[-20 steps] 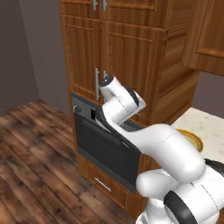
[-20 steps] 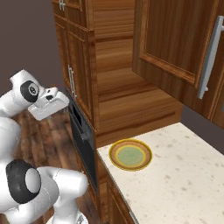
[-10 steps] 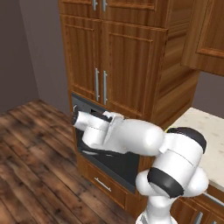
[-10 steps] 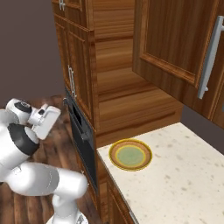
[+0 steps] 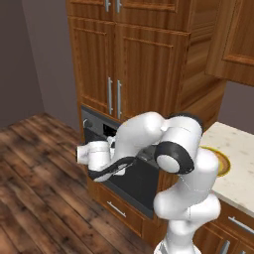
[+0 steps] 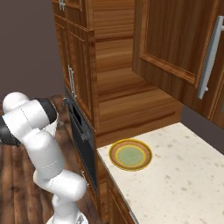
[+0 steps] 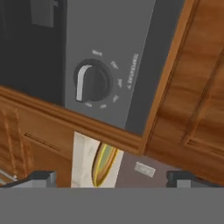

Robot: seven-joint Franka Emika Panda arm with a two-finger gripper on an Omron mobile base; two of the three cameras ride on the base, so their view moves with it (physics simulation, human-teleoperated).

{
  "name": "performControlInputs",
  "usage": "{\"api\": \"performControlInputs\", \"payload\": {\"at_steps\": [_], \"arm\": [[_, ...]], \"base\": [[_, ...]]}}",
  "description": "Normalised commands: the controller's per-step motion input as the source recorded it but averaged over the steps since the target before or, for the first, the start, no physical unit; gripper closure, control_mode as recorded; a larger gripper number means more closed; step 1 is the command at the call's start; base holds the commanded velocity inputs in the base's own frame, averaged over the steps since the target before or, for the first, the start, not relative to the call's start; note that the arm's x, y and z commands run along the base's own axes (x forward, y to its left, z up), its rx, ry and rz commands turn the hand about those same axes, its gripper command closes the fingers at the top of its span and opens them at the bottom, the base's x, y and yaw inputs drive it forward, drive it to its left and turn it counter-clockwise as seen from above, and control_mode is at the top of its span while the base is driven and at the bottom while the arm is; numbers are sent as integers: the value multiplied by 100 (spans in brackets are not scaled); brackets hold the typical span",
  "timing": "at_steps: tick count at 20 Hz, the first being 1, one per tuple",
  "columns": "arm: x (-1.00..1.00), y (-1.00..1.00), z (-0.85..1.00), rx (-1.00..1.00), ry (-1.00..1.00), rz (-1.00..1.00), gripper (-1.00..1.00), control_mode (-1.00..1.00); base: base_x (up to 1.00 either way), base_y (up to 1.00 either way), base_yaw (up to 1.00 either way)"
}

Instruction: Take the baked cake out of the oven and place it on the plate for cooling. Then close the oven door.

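The oven (image 5: 101,130) is set in wooden cabinetry, and its dark door (image 5: 136,184) stands upright against it. The cake is hidden. My gripper (image 5: 99,166) hangs low in front of the oven's left part, at the end of the arm stretched across the door. In the hand view the gripper (image 7: 112,178) is open, its two fingertips (image 7: 41,177) far apart with nothing between them, facing the oven's grey panel and a round knob (image 7: 92,81). The plate (image 6: 130,154), yellow-rimmed with a pale green centre, lies on the counter right of the oven and shows edge-on as plate (image 7: 103,164).
Tall wooden cabinet doors (image 5: 131,69) with bar handles rise above the oven. A drawer (image 5: 116,208) sits under it. The speckled counter (image 6: 175,175) runs right of the oven, beneath an upper cabinet (image 6: 175,39). Wooden floor (image 5: 39,188) lies open to the left.
The arm has swung down and to the left, from high over the oven to low across its front. The jaws have stayed open.
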Motion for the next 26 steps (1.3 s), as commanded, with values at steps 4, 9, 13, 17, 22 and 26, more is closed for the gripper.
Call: {"api": "performControlInputs", "payload": {"at_steps": [4,9,13,17,22,26], "arm": [[30,5,-29,-21,0,0,-100,-100],[33,-4,-14,-11,-4,0,-100,-100],[48,-4,-17,-3,-4,0,-100,-100],[56,-6,-15,0,0,0,-100,-100],[51,-29,-15,1,1,5,-100,-100],[34,-31,-29,2,0,10,-100,-100]], "base": [[0,0,0],[0,0,0],[0,0,0],[0,0,0],[0,0,0],[0,0,0]]}}
